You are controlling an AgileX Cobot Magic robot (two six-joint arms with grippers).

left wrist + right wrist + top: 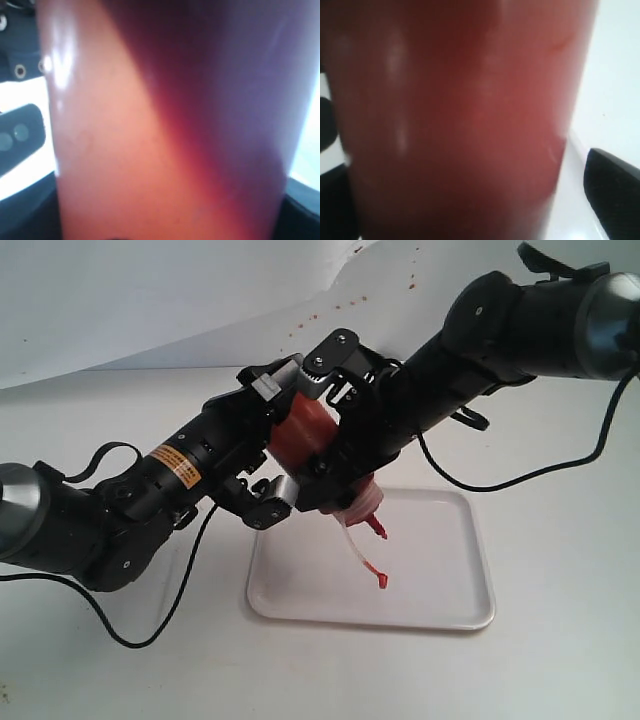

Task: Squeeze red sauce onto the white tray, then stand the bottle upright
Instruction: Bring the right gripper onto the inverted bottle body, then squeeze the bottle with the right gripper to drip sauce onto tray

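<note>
The bottle [305, 430] hangs tilted above the white tray [440, 565], its red nozzle [375, 527] pointing down at the tray's middle. Its small red cap [383, 581] dangles on a pale tether just over the tray floor. My left gripper [278, 445] is shut on the bottle's body from the left, and my right gripper [335, 425] is open around it from the right, close beside the left one. Red sauce seen through the bottle's wall [165, 140] fills the left wrist view, and the same wall [455, 130] fills the right wrist view. I see no blob on the tray.
Red-brown splatter spots [335, 305] mark the white backdrop behind the arms. Black cables trail on the table at the front left [150, 635] and at the right [520, 480]. The tray's front rim [400, 623] lies near the table's middle.
</note>
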